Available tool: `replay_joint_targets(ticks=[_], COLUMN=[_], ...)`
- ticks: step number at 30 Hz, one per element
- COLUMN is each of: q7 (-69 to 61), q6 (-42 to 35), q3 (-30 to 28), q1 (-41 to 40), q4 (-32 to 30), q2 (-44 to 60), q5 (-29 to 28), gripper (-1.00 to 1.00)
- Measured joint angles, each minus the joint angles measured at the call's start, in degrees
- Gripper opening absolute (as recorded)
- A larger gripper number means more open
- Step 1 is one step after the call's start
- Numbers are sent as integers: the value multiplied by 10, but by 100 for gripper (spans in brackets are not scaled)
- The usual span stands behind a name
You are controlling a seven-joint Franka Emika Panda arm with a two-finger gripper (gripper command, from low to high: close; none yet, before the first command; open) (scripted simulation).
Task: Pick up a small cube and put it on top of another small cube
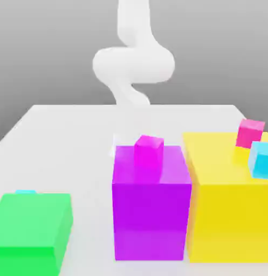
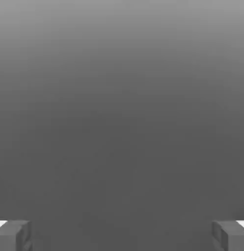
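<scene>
Nearest in the exterior view stand a green block (image 1: 33, 229), a purple block (image 1: 151, 215) and a yellow block (image 1: 233, 215). Behind the green block's far edge peeks the small cube (image 1: 25, 192), at the exterior view's left. With fingers (image 2: 13, 235) spread wide apart, the gripper (image 2: 122, 235) holds nothing.

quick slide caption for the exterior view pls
Robot arm behind green, purple and yellow blocks, with small cubes on top.
</scene>
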Motion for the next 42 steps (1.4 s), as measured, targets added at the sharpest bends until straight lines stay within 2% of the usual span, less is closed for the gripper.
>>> replay_joint_targets(ticks=[10,18,23,29,30,37,42], q7=[-182,-361,-476,-587,-597,-597,-513], q6=[108,192,244,320,329,328,272], q3=[-160,-262,-265,-149,-132,-132,-214], q1=[-14,-59,-121,-216,-230,-231,-172], q4=[-81,-144,-178,-156,-153,-153,-175], q2=[206,376,484,598,610,610,528], q5=[15,76,128,262,276,275,164], gripper=[0,0,0,0,-100,-100,-100])
